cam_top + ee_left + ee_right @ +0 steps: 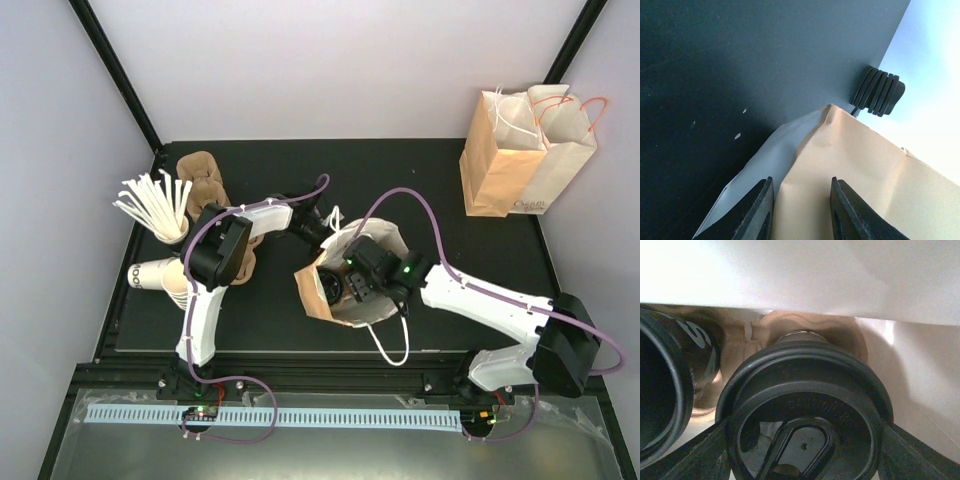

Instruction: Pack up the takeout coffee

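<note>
A brown paper bag (312,292) with a white lining stands open at the table's middle. My right gripper (358,275) reaches down into it. In the right wrist view it (807,440) is shut on the takeout coffee (805,390), a finger pressed on each side of the glossy black lid. Under the cup shows a brown pulp carrier (805,325). A second black-banded cup (670,385) sits just left of it. My left gripper (325,228) is at the bag's far rim. Its jaws (802,210) stand apart, straddling the brown paper edge (840,160).
More paper bags (525,150) stand at the back right. At the left are a cup of white stirrers (160,205), stacked pulp carriers (200,175) and a white cup lying on its side (155,275). A white handle loop (390,345) trails in front of the bag.
</note>
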### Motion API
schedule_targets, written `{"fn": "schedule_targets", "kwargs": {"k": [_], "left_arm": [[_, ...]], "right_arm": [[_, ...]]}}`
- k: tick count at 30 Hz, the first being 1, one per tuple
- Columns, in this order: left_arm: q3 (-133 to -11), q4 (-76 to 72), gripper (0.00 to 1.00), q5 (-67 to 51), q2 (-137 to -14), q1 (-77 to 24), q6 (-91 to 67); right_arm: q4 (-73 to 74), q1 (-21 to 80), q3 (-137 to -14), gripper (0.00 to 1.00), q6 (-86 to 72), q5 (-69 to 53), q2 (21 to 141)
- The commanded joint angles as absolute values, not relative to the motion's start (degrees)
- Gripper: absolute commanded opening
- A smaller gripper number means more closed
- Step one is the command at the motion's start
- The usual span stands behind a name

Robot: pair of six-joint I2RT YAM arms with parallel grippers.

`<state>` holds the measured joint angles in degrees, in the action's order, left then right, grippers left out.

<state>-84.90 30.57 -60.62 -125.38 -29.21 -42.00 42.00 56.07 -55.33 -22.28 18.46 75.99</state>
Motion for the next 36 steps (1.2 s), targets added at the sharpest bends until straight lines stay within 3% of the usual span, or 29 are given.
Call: {"fn": "schedule_targets", "kwargs": {"k": [1, 12, 16, 18, 21, 26, 36], "left_arm": [[-85.5, 28.5, 0.33, -71.5, -124.4, -31.9, -44.2], [-86.4, 30.7, 0.36, -69.1, -124.2, -31.7, -42.3], [-88.3, 37.4, 0.55, -61.6, -123.4, -29.7, -36.9], [-87.9, 36.9, 0.74, -58.0, -121.6, -27.4, -36.3], [-85.4, 30.1, 0.84, -55.3, -118.3, -22.8, -39.5], [-85.1, 24.2, 0.90, -53.7, -114.1, -17.5, -42.3], [-84.6, 25.5, 0.90, -53.3, -110.8, -16.3, -40.2]], "right_arm": [[51.0, 51.9, -57.8, 0.01, -19.2, 7.5, 81.4], [55.7, 44.1, -64.8, 0.01, -13.4, -3.2, 90.9], [57.2, 43.8, -66.3, 0.01, -11.6, -5.7, 94.9], [57.4, 43.7, -67.4, 0.01, -10.8, -6.3, 96.6], [58.3, 43.7, -69.5, 0.01, -9.5, -6.0, 99.7], [58.6, 43.8, -71.5, 0.01, -7.8, -3.9, 104.3], [62.3, 43.8, -75.6, 0.01, -7.2, -1.3, 112.2]]}}
